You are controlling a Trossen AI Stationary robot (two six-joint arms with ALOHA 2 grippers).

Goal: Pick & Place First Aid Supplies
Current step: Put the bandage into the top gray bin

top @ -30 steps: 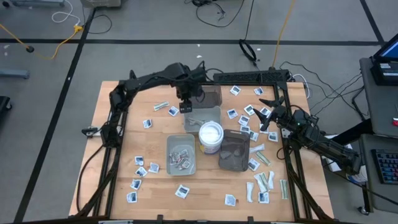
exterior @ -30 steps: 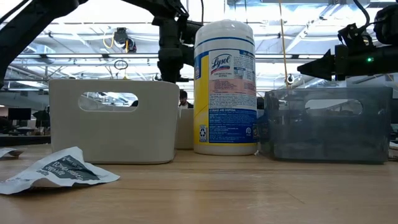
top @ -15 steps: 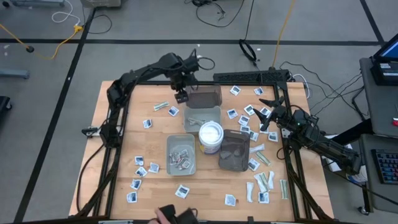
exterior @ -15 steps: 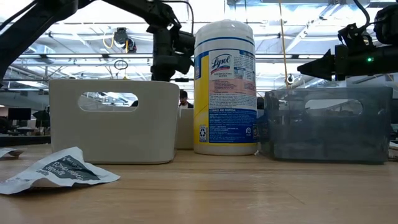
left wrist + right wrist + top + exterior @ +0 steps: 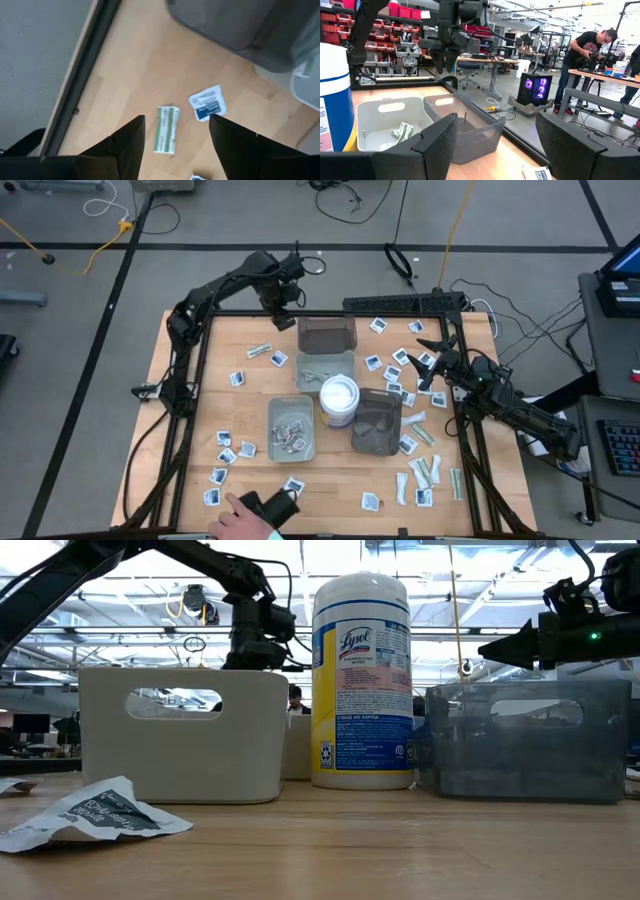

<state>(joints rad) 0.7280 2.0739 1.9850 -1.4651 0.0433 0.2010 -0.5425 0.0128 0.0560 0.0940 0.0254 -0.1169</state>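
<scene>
**Inspector:** Position of the left gripper (image 5: 282,308)?

**Assistant:** In the high view it sits upper centre-left, over the far edge of the desk (image 5: 180,430), just left of the dark translucent tray (image 5: 327,334). Its jaws stand wide apart with nothing between them.

**Inspector:** What lies by those jaws?

**Assistant:** In the left wrist view, a narrow green-white strip (image 5: 166,129) lies flat on the wood in the gap between the two fingers (image 5: 125,145), touching neither. A square white packet (image 5: 207,102) with blue print lies just beside it, toward the right finger. The tray's corner shows at the upper right.

**Inspector:** The remaining first aid supplies (image 5: 425,472)?

**Assistant:** Scattered flat over the desk: a run down the left side, a cluster at the upper right, strips at the lower right. Some lie inside the grey tray (image 5: 291,428) at centre and the pale tray (image 5: 325,369) above it. One crumpled packet (image 5: 88,812) shows at the low view's lower left.

**Inspector:** Right gripper (image 5: 428,365)?

**Assistant:** At the right-centre of the high view, over packets near the desk's right edge, jaws spread, empty.

**Inspector:** Anything else?

**Assistant:** A round white tub (image 5: 339,398) stands between the trays, with a second dark tray (image 5: 375,421) on its right. A person's hand (image 5: 240,520) holding a dark object shows at the bottom edge.
</scene>
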